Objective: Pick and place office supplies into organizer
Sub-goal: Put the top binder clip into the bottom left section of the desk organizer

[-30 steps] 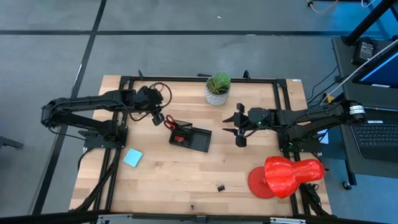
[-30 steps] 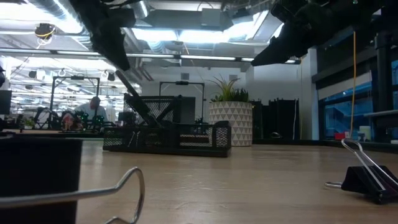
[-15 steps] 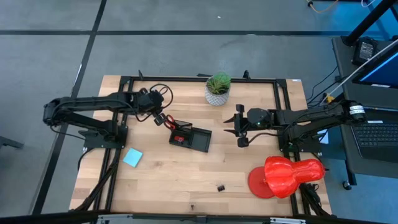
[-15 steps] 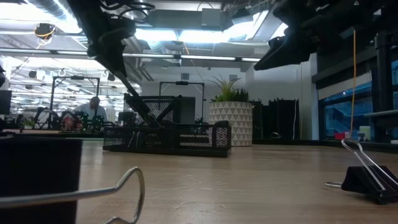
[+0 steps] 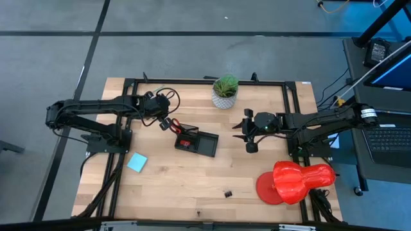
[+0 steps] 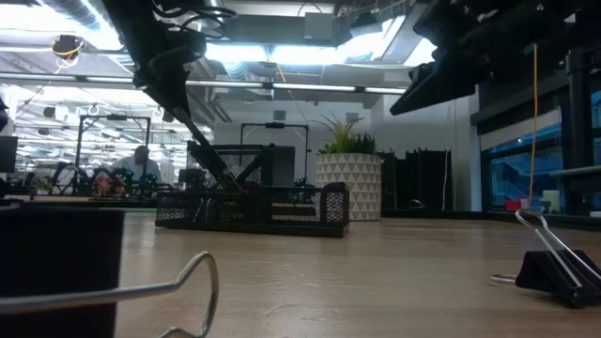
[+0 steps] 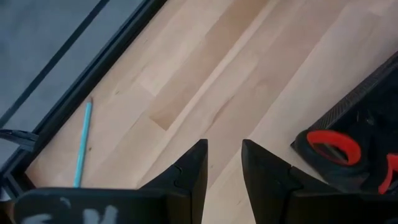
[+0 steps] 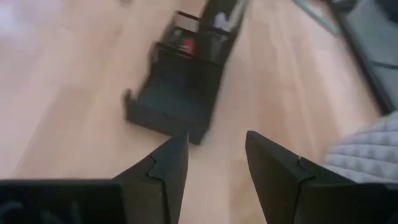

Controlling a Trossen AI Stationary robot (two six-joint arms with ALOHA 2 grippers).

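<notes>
The black mesh organizer (image 5: 197, 142) sits mid-table, also in the low view (image 6: 249, 207) and the right wrist view (image 8: 180, 81). Red-handled scissors (image 7: 329, 146) stand in its left end, handles (image 5: 171, 124) sticking out over the rim. My left gripper (image 7: 222, 149) (image 5: 163, 117) hovers open and empty just left of those handles. My right gripper (image 8: 214, 149) (image 5: 239, 128) is open and empty, raised right of the organizer and pointing at it. A light blue pencil (image 7: 82, 146) lies near the table's edge. A light blue notepad (image 5: 137, 162) and a black clip (image 5: 227, 193) lie on the table.
A potted plant (image 5: 225, 91) stands at the far edge behind the organizer. A large red plastic object (image 5: 295, 181) fills the near right corner. Binder clips (image 6: 554, 268) lie close to the low camera. Bare wood lies between the organizer and the near edge.
My left gripper has shifted a little toward the organizer and slightly down. My right gripper has drifted a little down. The scissors' handles have not moved.
</notes>
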